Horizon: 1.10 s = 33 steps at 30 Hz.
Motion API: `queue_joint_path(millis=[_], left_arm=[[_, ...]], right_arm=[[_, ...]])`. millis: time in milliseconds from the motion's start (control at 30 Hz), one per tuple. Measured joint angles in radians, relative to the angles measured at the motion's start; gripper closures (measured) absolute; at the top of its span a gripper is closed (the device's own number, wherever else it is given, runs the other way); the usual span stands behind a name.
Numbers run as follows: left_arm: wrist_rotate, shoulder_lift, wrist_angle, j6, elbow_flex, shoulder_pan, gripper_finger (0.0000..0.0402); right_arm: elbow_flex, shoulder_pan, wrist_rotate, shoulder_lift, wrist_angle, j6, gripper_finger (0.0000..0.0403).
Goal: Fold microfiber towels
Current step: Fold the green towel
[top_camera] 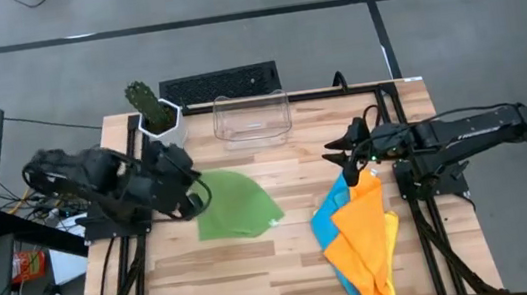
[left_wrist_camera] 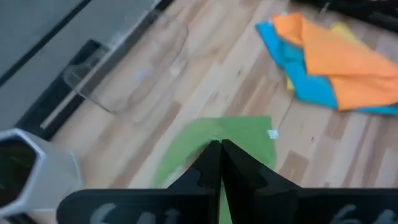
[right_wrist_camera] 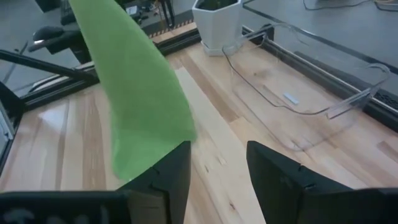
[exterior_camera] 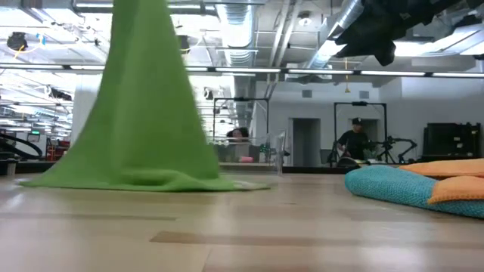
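I have 2 arms & 2 pincers. My left pincer (top_camera: 191, 192) is pinched tight on 1 corner of the green towel (top_camera: 238, 206). That corner is up in the air. The rest of the green towel hangs down like a tent, and its bottom part lies flat on the wood table (top_camera: 258, 269), a bit left of the middle.

My right pincer (top_camera: 345, 158) is up over the right side of the table, just above the far end of the towel pile. Its 2 fingers (right_wrist_camera: 168, 177) stand apart w/ a gap between them, and nothing is in the gap.

The pile on the right has 3 towels. The orange towel (top_camera: 363, 236) is on top. The blue towel (top_camera: 328, 218) sticks out under it on the left side. The yellow towel (top_camera: 391, 238) peeks out on the right edge; only a thin bit shows. So that is 4 towels in all: 1 green, 1 orange, 1 blue, 1 yellow.

1 clear plastic bin (top_camera: 252, 119) sits at the far edge of the table, near the middle. 1 white pot w/ a green cactus (top_camera: 154, 114) sits at the far left corner, just left of the bin. 1 black slab (top_camera: 218, 83) lies on the floor past the far edge. In the low view, 2 people are far off in the room behind.
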Motion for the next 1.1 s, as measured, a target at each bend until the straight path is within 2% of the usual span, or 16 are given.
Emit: queue_joint_path(millis=[133,300,500,733,867,1000,1100], left_arm=[[0.069,-0.037,0.146,-0.006,-0.202,0.000,0.0401],[0.148,-0.045,0.251,-0.026,-0.377,-0.012,0.0401],[0.244,-0.047,0.309,-0.115,-0.525,-0.085,0.0401],[0.412,-0.045,0.627,-0.076,-0.708,-0.193,0.0401],[0.476,-0.045,0.731,-0.097,-0.799,-0.229,0.0402],[0.538,-0.044,0.740,-0.134,-0.839,-0.247,0.0402],[0.569,-0.044,0.737,-0.106,-0.848,-0.254,0.0402]], right_arm=[[0.001,0.001,0.003,0.021,0.043,0.000,0.0222],[0.002,0.001,0.003,0.095,0.105,-0.001,0.0226],[0.000,-0.002,0.001,0.184,0.188,-0.079,0.0230],[0.001,-0.042,0.002,0.244,0.393,-0.163,0.0230],[0.004,-0.079,-0.031,0.306,0.518,-0.183,0.0230],[0.076,-0.107,-0.099,0.414,0.539,-0.199,0.0230],[0.170,-0.118,-0.151,0.503,0.560,-0.251,0.0230]])
